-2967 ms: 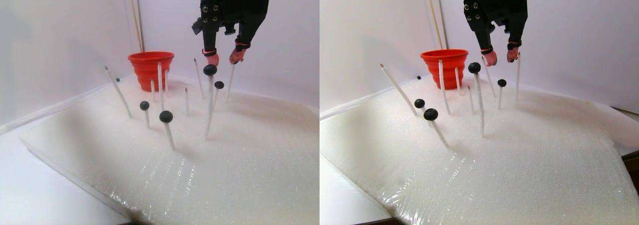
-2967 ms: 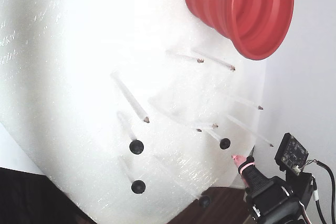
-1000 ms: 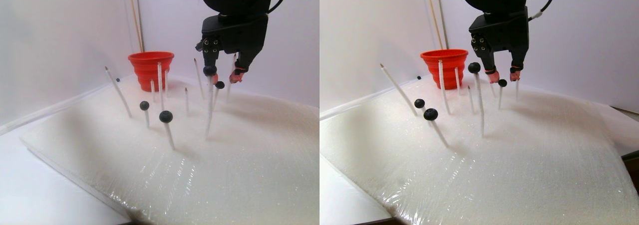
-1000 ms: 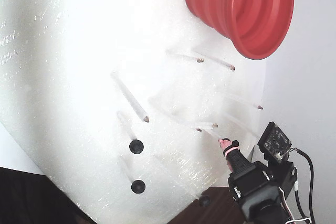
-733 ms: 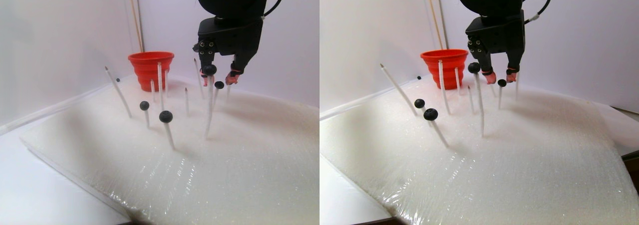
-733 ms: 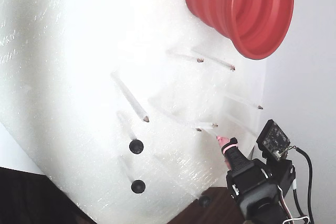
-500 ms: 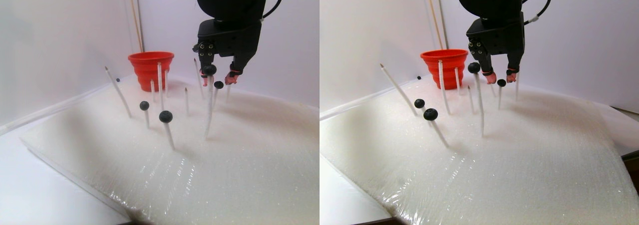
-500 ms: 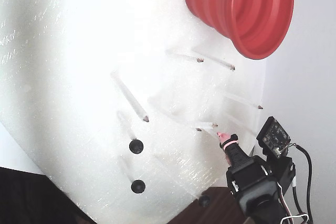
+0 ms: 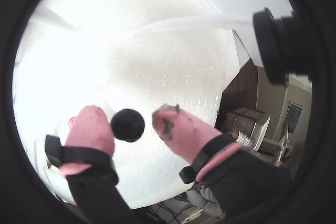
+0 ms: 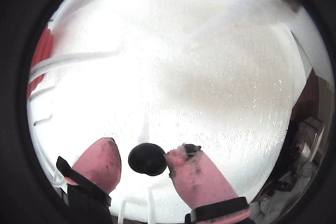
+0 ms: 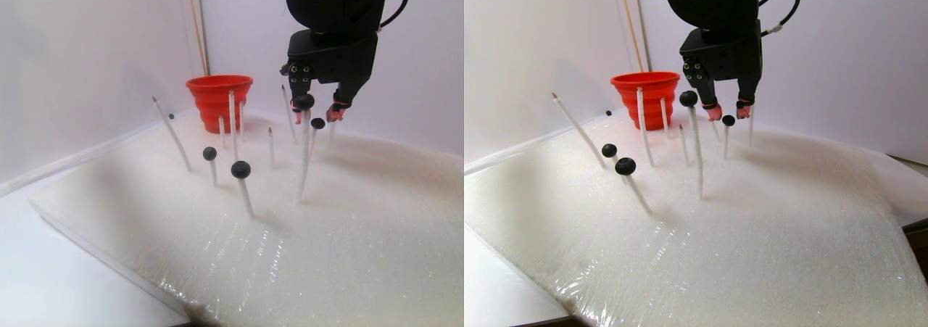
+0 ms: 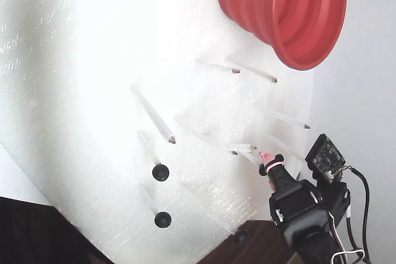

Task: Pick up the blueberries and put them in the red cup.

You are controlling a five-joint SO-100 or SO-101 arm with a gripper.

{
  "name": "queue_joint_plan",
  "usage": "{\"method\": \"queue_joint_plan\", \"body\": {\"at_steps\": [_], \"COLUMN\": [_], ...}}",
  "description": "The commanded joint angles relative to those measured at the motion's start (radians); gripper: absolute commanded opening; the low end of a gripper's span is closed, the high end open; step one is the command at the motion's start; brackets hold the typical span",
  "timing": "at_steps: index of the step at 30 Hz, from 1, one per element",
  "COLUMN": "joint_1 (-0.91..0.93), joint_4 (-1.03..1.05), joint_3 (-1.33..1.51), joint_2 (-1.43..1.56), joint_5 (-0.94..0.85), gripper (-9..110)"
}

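Stereo pair view, four blueberries (image 11: 241,169), one red cup (image 11: 217,101)

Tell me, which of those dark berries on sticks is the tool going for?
The berry sitting between the tool's pink fingertips; the other berries stand clear.

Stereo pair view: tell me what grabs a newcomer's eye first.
The red cup glows at the back left of the white foam pad. The black arm's hand hangs right of it, pink fingertips either side of a blueberry on a white stick. Three more blueberries sit on sticks nearer the camera.
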Motion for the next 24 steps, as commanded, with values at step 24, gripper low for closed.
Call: {"method": "queue_joint_plan", "body": {"at_steps": [24], "joint_1": [0.000], "joint_4": [-0.067], "joint_3": [-0.018], "joint_2": [-0.031], "joint_5": [-0.015], "gripper": [15]}}
